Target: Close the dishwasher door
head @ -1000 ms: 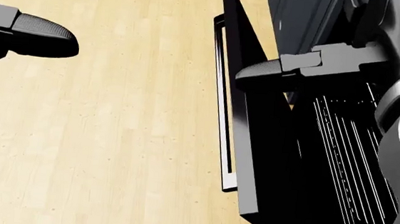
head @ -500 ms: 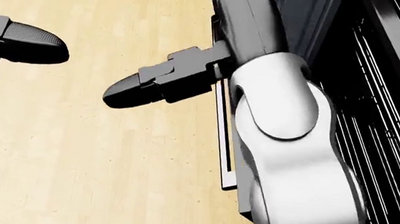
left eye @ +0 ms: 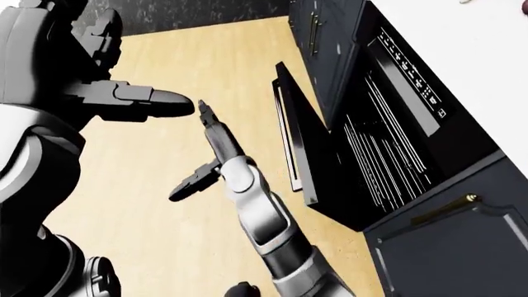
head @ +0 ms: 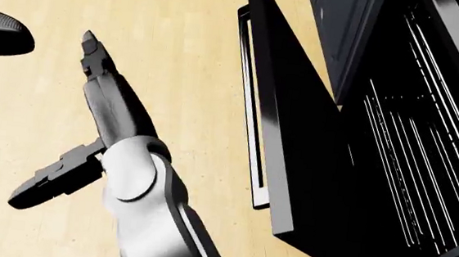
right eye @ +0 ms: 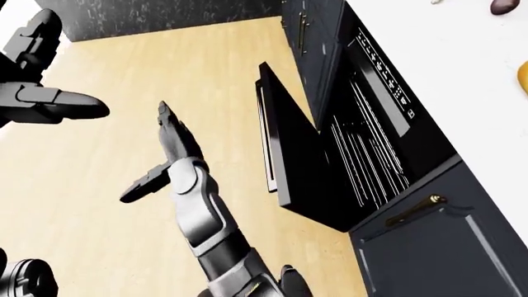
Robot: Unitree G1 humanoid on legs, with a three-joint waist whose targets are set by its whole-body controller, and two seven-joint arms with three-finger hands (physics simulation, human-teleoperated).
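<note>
The black dishwasher door (head: 290,139) stands partly open, tilted away from the machine, with its pale bar handle (head: 251,118) facing the wood floor. The wire racks (head: 408,155) show inside the opening. My right hand (head: 70,122) is open, with fingers (head: 92,50) pointing to the view's top and thumb (head: 40,190) spread. It hangs over the floor left of the door, apart from the handle. My left hand (left eye: 140,102) is open and empty at the upper left, far from the door.
Dark cabinets (left eye: 317,37) flank the dishwasher; one at the lower right has a brass handle (left eye: 445,207). A white counter (right eye: 462,55) runs above, with small items (right eye: 503,6) on it. Wood floor (head: 186,51) spreads left of the door.
My right hand has swung left, from the door's upper edge past the handle and out over the floor. The door's tilt looks unchanged. The view shifted slightly.
</note>
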